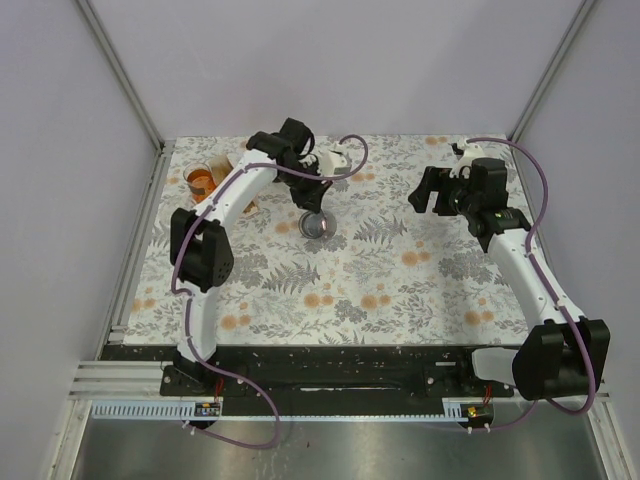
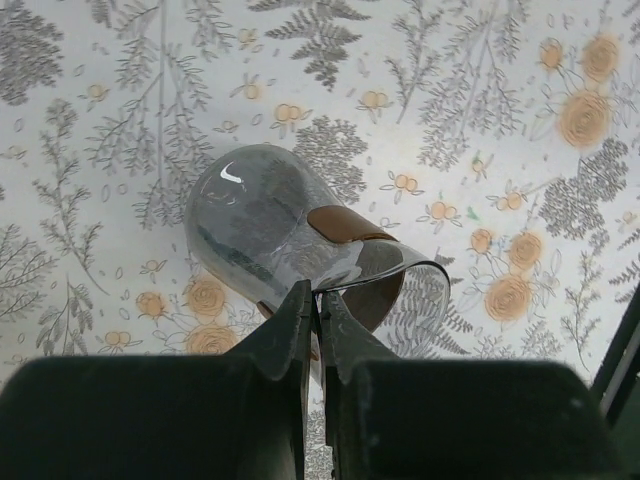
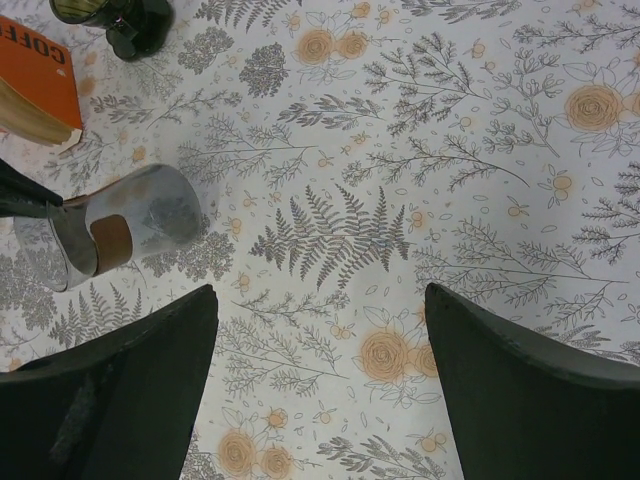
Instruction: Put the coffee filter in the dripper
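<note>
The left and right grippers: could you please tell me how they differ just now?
The left gripper is shut, pinching the rim of the clear glass vessel; the right gripper is wide open and empty. The left gripper sits at the vessel; the right gripper hangs over bare floral cloth. Both have dark fingers.

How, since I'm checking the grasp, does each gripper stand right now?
Left gripper: shut on the rim of the clear glass vessel.
Right gripper: open, holding nothing.

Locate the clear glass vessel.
In the top view, the glass vessel is near the middle, slightly left, its rim pinched by the left gripper; the orange box is nearest.
</note>
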